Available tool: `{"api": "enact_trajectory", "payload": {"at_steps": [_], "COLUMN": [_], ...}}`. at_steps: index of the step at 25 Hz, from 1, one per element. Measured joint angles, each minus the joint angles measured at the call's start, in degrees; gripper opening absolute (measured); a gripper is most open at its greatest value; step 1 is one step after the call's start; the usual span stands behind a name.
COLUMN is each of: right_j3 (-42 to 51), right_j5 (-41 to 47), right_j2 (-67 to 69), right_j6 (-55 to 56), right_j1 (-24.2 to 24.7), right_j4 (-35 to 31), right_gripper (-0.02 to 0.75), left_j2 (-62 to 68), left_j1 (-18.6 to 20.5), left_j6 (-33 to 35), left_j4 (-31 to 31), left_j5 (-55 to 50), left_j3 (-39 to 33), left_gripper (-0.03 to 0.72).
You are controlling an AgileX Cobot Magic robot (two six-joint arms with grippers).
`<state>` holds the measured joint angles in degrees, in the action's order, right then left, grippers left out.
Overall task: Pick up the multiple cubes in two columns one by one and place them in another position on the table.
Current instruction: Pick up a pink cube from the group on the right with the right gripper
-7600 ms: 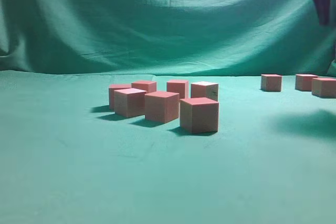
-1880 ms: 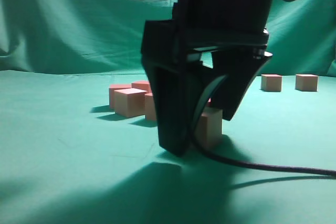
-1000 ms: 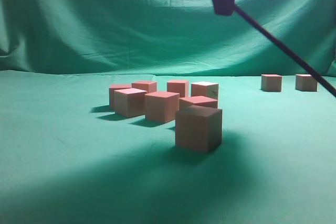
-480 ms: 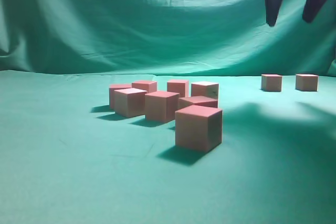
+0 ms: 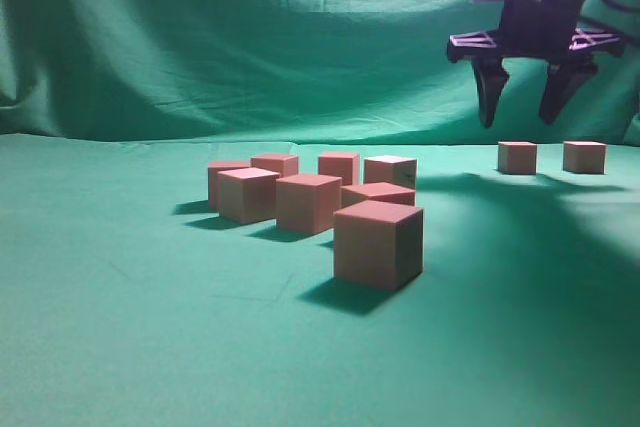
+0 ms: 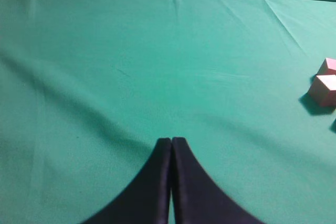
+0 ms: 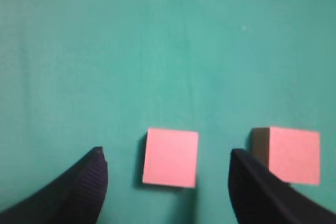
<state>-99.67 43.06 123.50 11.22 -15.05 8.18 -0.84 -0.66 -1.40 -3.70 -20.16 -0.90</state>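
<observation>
Right gripper (image 5: 528, 119): hangs in the air above the far right of the green cloth (image 5: 150, 327), jaws spread wide apart with nothing between them; its two dark fingertips point down.
Under the right jaws: in the right wrist view the gripper (image 7: 168, 182) frames a pink cube (image 7: 171, 157) lying flat on the cloth, well clear of both fingers and nearer the middle of the gap.
Beside the right jaws: a second pink cube (image 7: 287, 153) sits just outside one finger (image 7: 262, 192), partly hidden by it.
Same pair from the exterior: left cube of the pair (image 5: 517, 157) and right cube of the pair (image 5: 584, 156) stand side by side, apart from each other, below the open fingers.
Left gripper (image 6: 171, 145): jaws pressed together, tips touching, empty, above bare cloth.
Off to the side of the left jaws: two pink cubes (image 6: 324, 87) at the right edge of that view, well apart from the tips.
Main group: seven pink cubes (image 5: 300, 192) in two rough rows mid-table, well apart from the right jaws.
Nearest cube (image 5: 378, 243): stands alone in front of the group, turned at a slight angle.
</observation>
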Motion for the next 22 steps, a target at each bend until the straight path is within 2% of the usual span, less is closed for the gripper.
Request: {"api": "enact_trajectory", "payload": {"at_steps": [10,15,22], "right_j3": [-4.8,-4.8,-5.8], "right_j5": [2.7,2.5,4.6], "right_j2": [6.7,6.7,5.8], "right_j6": [-0.1,-0.1,-0.1], "right_j1": [0.0,0.1,0.1], "right_j4": [0.0,0.5,2.0], "right_gripper": [0.485,0.26,0.265], "left_j2": [0.0,0.0,0.0], "left_j1": [0.0,0.0,0.0], "left_j6": [0.0,0.0,0.0], "left_j4": [0.0,0.0,0.0], "left_j5": [0.0,0.0,0.0], "left_j3": [0.0,0.0,0.0], "left_gripper": [0.0,0.0,0.0]}}
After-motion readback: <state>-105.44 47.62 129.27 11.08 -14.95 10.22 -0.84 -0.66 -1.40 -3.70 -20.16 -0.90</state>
